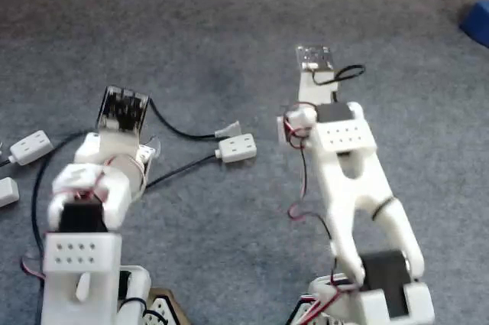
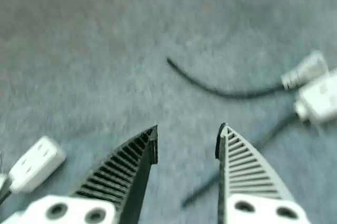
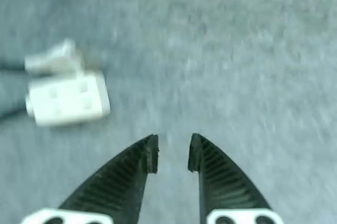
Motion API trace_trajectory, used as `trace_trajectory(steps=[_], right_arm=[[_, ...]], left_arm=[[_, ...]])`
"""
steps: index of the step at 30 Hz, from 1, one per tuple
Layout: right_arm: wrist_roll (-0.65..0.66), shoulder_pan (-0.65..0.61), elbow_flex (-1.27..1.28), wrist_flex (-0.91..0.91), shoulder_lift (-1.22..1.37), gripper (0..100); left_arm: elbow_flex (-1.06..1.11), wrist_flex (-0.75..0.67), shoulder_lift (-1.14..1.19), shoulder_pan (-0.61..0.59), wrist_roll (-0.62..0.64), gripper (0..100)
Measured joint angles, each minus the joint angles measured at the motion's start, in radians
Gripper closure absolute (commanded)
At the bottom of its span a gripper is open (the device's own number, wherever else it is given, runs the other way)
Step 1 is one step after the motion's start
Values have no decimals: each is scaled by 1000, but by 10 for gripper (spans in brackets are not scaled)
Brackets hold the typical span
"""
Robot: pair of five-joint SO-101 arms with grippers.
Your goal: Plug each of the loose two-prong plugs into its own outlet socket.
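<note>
Reference: middle socket (image 1: pixel 237 147).

Biggest risk: the socket lies loose on the carpet (image 1: pixel 229 34), so pressing the plug (image 1: pixel 228 129) in may just shove it away unless braced.

Lesser risk: the black cable (image 1: pixel 179 132) may twist the plug in a grasp, and the prongs would miss the slots.

- Plug: just beyond the socket, unplugged.
- Left gripper (image 2: pixel 187 139): partly open, empty, left of the socket.
- Right gripper (image 3: pixel 172 150): narrowly parted, empty, right of the socket.
- Second socket (image 1: pixel 30 147): far left.
- Cable: crosses the left gripper's likely approach.
</note>
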Motion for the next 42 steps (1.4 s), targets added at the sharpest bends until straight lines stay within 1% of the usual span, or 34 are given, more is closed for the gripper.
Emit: trace_trajectory(steps=[2,5,8,10,13,16,19,25,29,31,33,36,42], right_arm=[[40,-2,58,25,-54,889],[118,-2,163,5,-100,887],[176,-20,236,-81,-104,886],[236,-48,232,-140,-101,885],[288,-94,155,-170,-32,882],[302,-109,-5,-173,104,822],[321,-121,-219,-143,290,772],[506,-176,-657,38,664,759],[646,-198,-882,149,801,759],[695,-210,-957,169,845,759],[713,-221,-1019,172,890,759],[720,-232,-1094,173,950,759],[720,-288,-1148,190,1016,759]], left_arm=[[-152,127,123,8,-32,804],[-353,249,351,31,-86,804],[-509,330,624,46,-110,804],[-585,381,796,46,-114,804],[-629,407,934,46,-118,804],[-635,393,939,48,-124,804],[-603,347,939,48,-123,804],[-450,193,939,49,-170,804],[-384,138,939,49,-180,804],[-374,124,939,49,-181,804],[-373,124,939,49,-206,804],[-371,121,939,26,-238,804],[-377,121,939,-52,-238,804]])
